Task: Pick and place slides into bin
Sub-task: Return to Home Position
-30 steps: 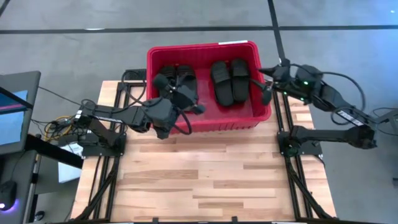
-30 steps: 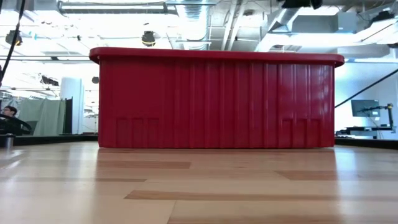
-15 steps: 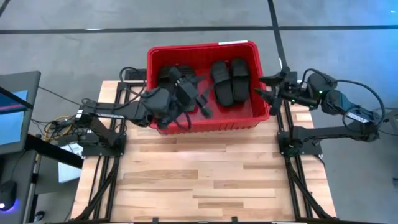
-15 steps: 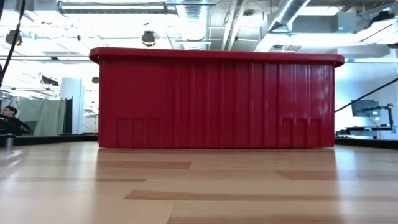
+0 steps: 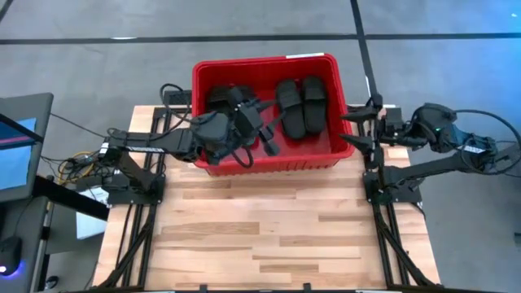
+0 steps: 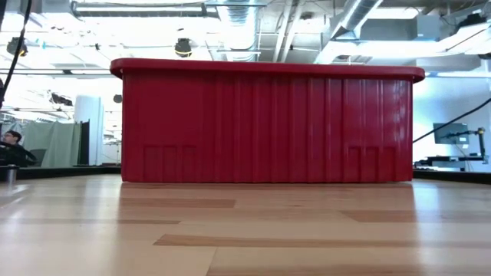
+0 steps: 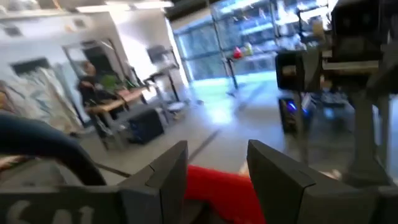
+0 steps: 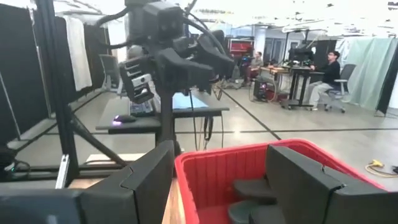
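The left gripper (image 5: 259,130) has its jaws spread with nothing between them, above the left half of the large red ribbed plastic bin (image 5: 264,60). Beneath and beside these jaws, matte black rubber slides (image 5: 228,98) are partly hidden by the wrist. The right gripper (image 5: 359,130) is likewise spread and empty, just outside the bin's right wall and pointed at it. Ahead of the right jaws, past that wall, a black pair of slides (image 5: 299,106) is laid side by side, with long axes across that gripper's line of reach and nearer the right arm. Every slide in view is inside the bin, so drawing both arms clear is judged the remaining move.
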Controlling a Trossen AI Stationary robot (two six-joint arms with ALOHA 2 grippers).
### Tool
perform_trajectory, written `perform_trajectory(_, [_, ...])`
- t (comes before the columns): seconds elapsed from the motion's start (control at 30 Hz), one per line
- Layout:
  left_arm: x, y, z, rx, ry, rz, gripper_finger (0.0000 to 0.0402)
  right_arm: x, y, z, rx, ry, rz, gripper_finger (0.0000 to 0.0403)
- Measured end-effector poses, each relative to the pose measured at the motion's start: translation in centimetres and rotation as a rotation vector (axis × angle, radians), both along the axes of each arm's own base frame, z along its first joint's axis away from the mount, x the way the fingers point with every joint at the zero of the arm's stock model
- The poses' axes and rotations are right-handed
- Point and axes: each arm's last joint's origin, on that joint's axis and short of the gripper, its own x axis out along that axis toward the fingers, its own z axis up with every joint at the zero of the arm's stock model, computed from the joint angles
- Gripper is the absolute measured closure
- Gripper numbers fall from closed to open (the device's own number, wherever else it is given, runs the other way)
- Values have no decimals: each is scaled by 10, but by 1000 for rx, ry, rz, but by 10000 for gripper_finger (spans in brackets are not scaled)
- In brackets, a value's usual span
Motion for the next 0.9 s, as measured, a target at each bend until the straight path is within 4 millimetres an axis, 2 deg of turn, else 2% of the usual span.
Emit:
perform_trajectory(0.1, [2, 9, -6, -36, 20, -24, 246, -8, 1, -5, 7, -16, 9, 163])
perform_trajectory(0.2, [4, 13, -14, -43, 22, -25, 246, -16, 1, -18, 25, -36, 19, 163])
perform_trajectory(0.4, [-7, 9, -31, -45, -24, -44, 246, -31, 1, -46, 71, -118, 28, 163])
perform_trajectory(0.5, [-23, 5, -40, -46, -47, -46, 246, -37, 2, -55, 72, -126, 39, 163])
perform_trajectory(0.67, [-63, 3, -54, -60, -112, -43, 246, -45, 3, -62, 45, -147, 60, 163])
perform_trajectory(0.9, [-110, 2, -77, -56, -250, -68, 246, -39, 3, -80, 57, -100, 61, 163])
